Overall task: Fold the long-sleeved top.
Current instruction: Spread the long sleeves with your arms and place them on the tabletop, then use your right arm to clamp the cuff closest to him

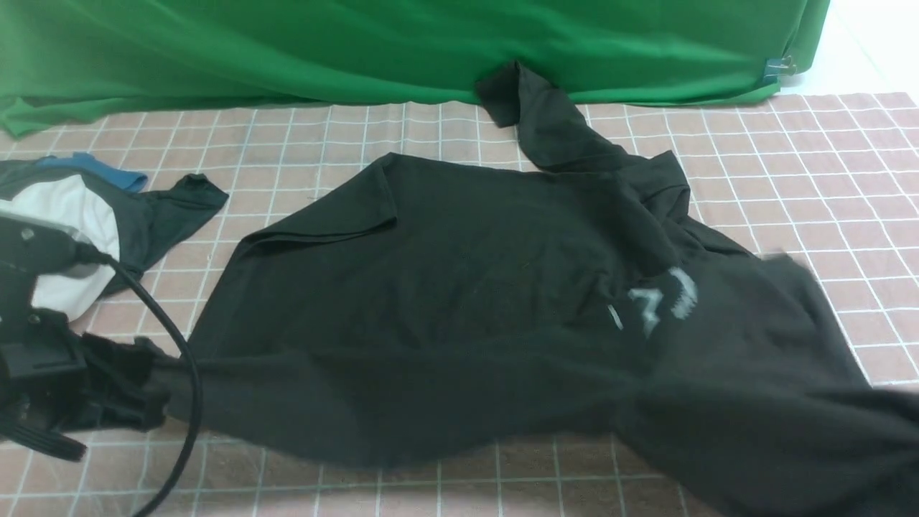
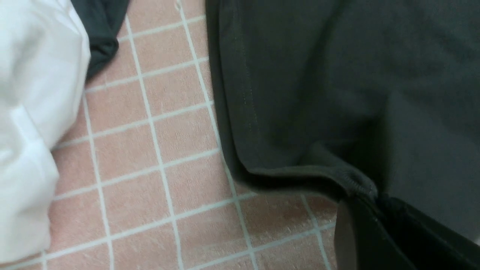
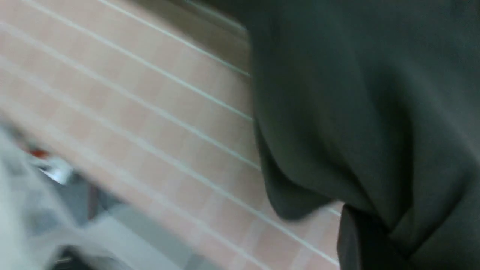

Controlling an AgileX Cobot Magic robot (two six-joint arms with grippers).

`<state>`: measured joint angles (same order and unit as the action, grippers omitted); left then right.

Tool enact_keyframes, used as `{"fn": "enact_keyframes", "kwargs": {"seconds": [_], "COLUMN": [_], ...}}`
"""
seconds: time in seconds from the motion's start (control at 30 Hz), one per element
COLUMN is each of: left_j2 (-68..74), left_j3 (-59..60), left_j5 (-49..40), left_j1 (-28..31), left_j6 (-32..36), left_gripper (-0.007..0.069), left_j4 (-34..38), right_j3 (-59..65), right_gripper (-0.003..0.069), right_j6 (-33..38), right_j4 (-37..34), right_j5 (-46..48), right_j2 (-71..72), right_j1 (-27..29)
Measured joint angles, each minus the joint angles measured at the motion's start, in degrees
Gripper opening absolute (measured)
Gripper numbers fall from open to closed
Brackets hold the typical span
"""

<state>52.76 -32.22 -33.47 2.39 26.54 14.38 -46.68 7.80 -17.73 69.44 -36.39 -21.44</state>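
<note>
The long-sleeved top (image 1: 459,287), large and black, lies spread over the checkered tablecloth, with one sleeve reaching back to the green curtain. My left gripper (image 1: 154,391) sits at its near left corner, shut on the bunched hem; the left wrist view shows the hem (image 2: 352,180) gathered at the gripper (image 2: 375,202). The near right part of the top is lifted and blurred, and my right gripper is outside the front view. In the right wrist view the right gripper (image 3: 375,221) is shut on a fold of the top (image 3: 356,93).
A white garment (image 1: 72,215) and a smaller dark cloth with blue trim (image 1: 172,208) lie at the left, close to my left arm. A green curtain (image 1: 359,50) closes off the back. The arm's black cable (image 1: 179,359) loops over the pink checkered tablecloth (image 1: 826,179).
</note>
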Motion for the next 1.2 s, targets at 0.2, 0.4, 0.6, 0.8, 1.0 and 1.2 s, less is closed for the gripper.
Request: {"fn": "enact_keyframes", "kwargs": {"seconds": [0.2, 0.4, 0.6, 0.8, 1.0, 1.2], "left_j2": [-0.5, -0.5, -0.5, -0.5, -0.5, -0.5], "left_j3": [-5.5, -8.4, -8.6, -8.6, -8.6, -7.2], "left_j5": [-4.1, -8.7, -14.1, -21.5, -27.0, -24.5], "left_j1": [0.0, 0.0, 0.0, 0.0, 0.0, 0.0], "left_j6": [0.0, 0.0, -2.8, -8.9, -14.0, -14.7], "left_gripper": [0.0035, 0.0035, 0.0035, 0.0035, 0.0035, 0.0035], "left_j4": [-1.8, -2.9, -7.1, -12.4, -18.5, -19.6], "right_j3": [0.0, 0.0, 0.0, 0.0, -1.8, -6.1], "right_gripper": [0.0065, 0.0065, 0.0065, 0.0065, 0.0065, 0.0065], "right_j6": [15.3, 18.4, 14.3, 12.6, 12.6, 13.1], "right_j4": [-20.5, -23.9, -20.9, -15.1, -10.1, -7.7], "right_j5": [0.9, 1.1, 1.1, 0.5, -7.1, -15.2], "right_j2": [12.9, 13.9, 6.0, -5.0, -16.4, -30.4], "right_j1": [-5.0, -11.3, -13.6, -13.6, -13.6, -12.1]}}
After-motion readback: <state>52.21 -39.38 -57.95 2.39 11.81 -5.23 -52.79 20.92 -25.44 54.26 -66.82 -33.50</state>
